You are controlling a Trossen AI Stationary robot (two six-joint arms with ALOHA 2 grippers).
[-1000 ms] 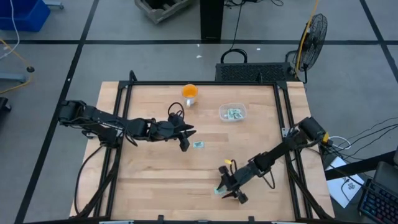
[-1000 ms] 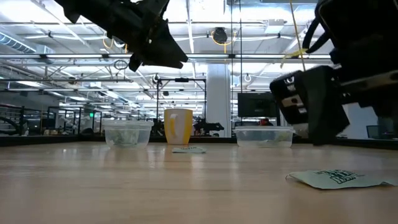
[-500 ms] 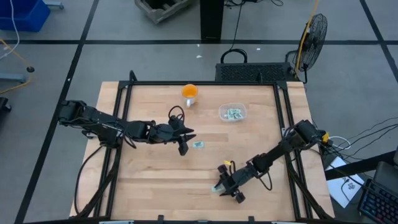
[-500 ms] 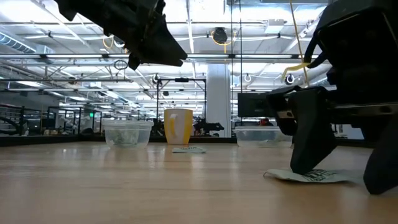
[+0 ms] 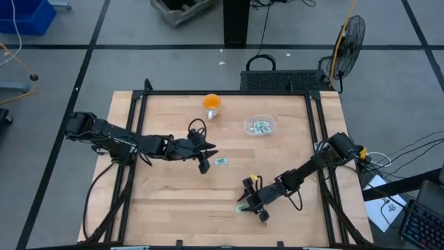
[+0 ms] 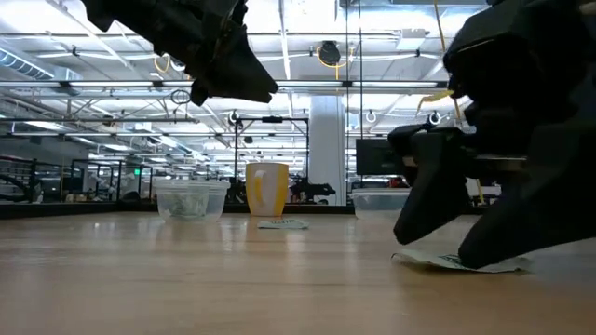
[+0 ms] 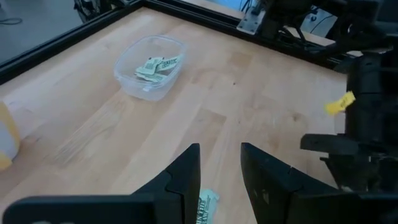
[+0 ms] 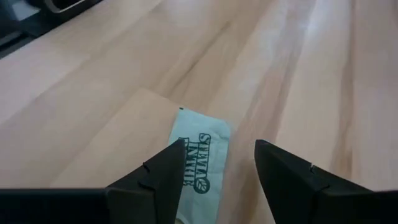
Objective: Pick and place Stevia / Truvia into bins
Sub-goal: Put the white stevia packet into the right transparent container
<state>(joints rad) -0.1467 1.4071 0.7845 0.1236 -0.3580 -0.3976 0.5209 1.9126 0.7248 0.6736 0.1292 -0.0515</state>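
Observation:
One green-and-white Stevia sachet (image 5: 240, 207) lies flat near the table's near edge. My right gripper (image 5: 250, 204) is down at it, open, with its fingers (image 8: 163, 176) astride the sachet (image 8: 200, 159). A second sachet (image 5: 221, 161) lies flat mid-table, and my left gripper (image 5: 205, 158) hovers part open well above the table; in the left wrist view this sachet (image 7: 203, 208) shows between the fingers. The rounded-rectangular bin (image 5: 259, 126) holds several sachets. A white-and-yellow mug (image 6: 191, 199) stands farther back. My right gripper comes at the near sachet from above, slanting, with open fingers. In the low view one fingertip (image 6: 417, 234) stands at the sachet's end (image 6: 406, 259) and the other over its middle. The sachet lies flat on the table. I cannot tell whether the tips press it.
The white-and-yellow mug, orange inside, stands near the far edge, left of the rectangular bin (image 7: 151, 65). A black frame rail (image 5: 222, 93) borders the table. Bare wood (image 5: 173, 201) lies between the two arms.
My right gripper has come down onto the table and shifted a little toward the left and far edges, its fingers now astride the near sachet. That sachet has slid slightly toward the table's left. My left gripper has kept still.

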